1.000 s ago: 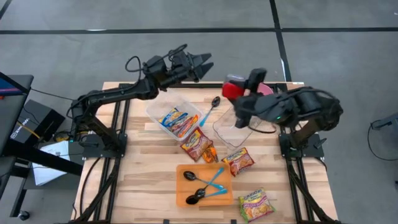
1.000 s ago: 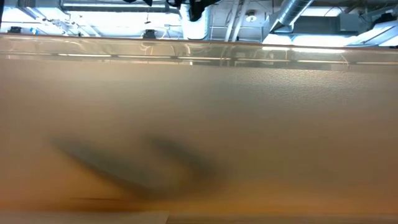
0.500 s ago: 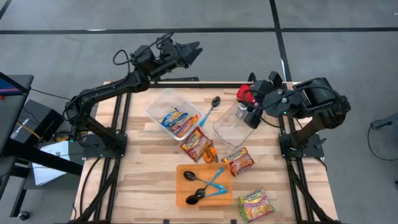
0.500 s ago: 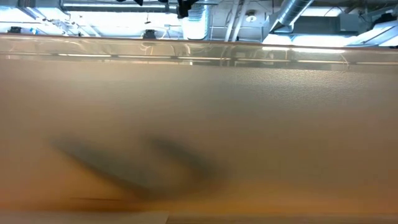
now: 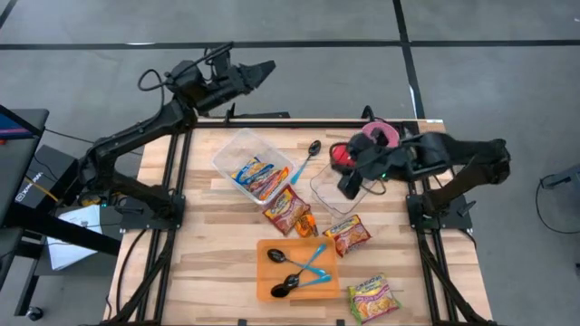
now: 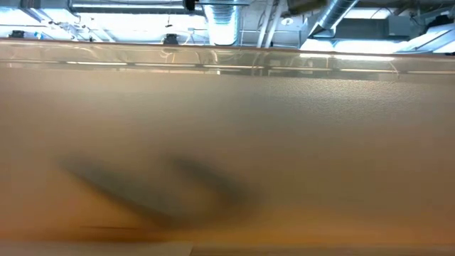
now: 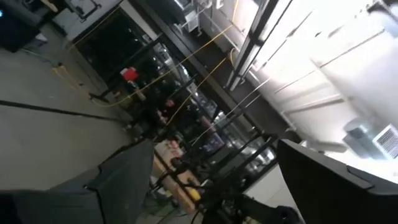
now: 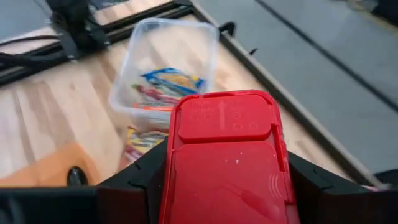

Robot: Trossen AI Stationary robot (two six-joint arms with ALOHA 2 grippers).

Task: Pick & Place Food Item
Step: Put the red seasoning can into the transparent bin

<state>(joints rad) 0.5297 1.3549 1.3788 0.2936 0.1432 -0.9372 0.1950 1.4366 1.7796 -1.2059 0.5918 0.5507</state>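
Observation:
My right gripper (image 5: 347,174) is shut on a red lid (image 5: 342,156), which hangs over the far edge of an empty clear tub (image 5: 333,190) at the table's right. A second clear tub (image 5: 243,156) farther left holds colourful food packets (image 8: 169,81). More packets lie on the wood: one (image 5: 288,210) beside that tub, one (image 5: 347,234) mid-table and one (image 5: 372,297) at the near edge. My left gripper (image 5: 263,70) is open and raised beyond the table's far left edge, with nothing between its fingers (image 7: 118,180). My right gripper pinches the red lid between its two fingers, one on each long side edge (image 8: 166,171). The fingers slant down from the table's right side and lie along the lid's sides. The lid is lifted clear and tilted, its top face (image 8: 224,118) toward the wrist camera.
An orange board (image 5: 297,269) carrying several spoons lies near the front middle. One loose spoon (image 5: 308,156) lies between the two tubs. A pink plate (image 5: 388,133) sits at the far right corner. A tan blur fills the low view.
My right gripper has come down and a little toward the near edge with the red lid, rolling as it went, and is now still high over the empty tub. My left gripper has swung up and toward the table's left, beyond the far edge, still open.

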